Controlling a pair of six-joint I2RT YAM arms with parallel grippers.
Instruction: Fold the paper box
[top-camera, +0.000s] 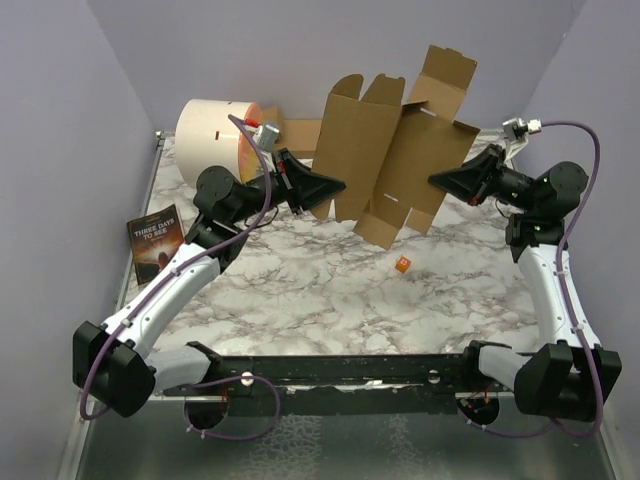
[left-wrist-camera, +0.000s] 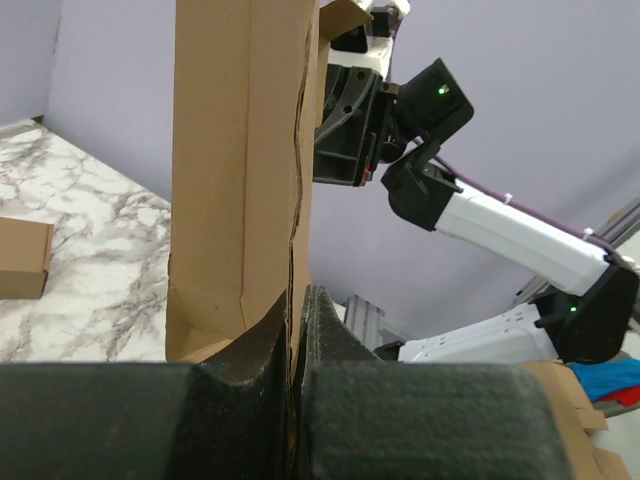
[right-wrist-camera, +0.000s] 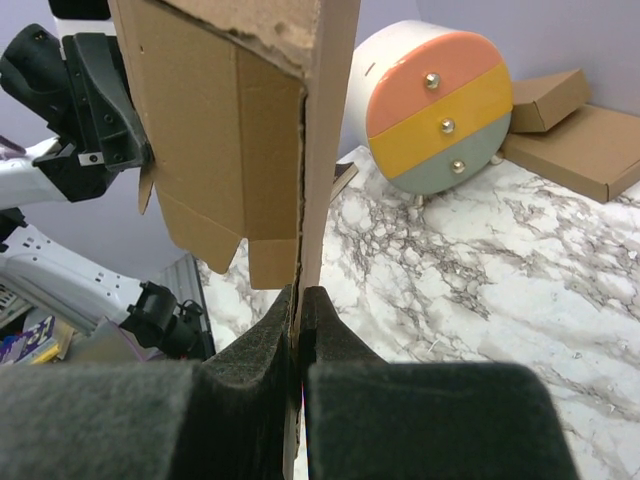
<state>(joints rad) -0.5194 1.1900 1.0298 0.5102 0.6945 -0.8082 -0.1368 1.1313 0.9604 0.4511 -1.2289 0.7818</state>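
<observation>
The paper box (top-camera: 385, 150), a flat unfolded sheet, is hanging above the far side of the table (top-camera: 330, 285). The left gripper (top-camera: 338, 187) and right gripper (top-camera: 436, 180) are clamping its opposite edges; folding likely needs coordinated inward moves along creases.

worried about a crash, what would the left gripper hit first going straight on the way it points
The paper box: the left gripper is shut on its edge. Past the sheet, the right gripper looks roughly in line, though depth is unclear.
</observation>
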